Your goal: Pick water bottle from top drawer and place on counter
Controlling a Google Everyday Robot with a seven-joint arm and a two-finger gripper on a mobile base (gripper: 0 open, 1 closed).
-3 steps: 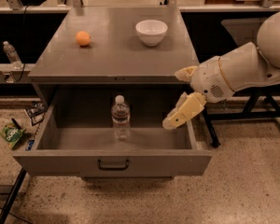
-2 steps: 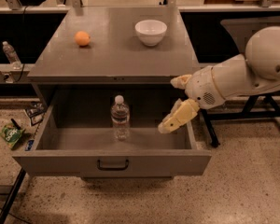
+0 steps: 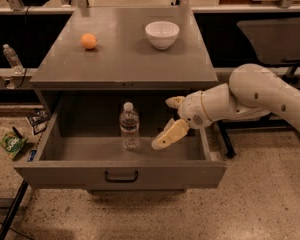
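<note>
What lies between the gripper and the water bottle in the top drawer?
Nothing: the camera view shows only bare top drawer floor between the upright water bottle and the open gripper hanging in that drawer.

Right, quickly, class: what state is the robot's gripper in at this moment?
Gripper: open, holding nothing, inside the top drawer beside the water bottle, not touching it.

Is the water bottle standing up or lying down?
Standing up: the water bottle stands cap-up on the floor of the open top drawer. The gripper hovers beside it, jaws open, not touching.
</note>
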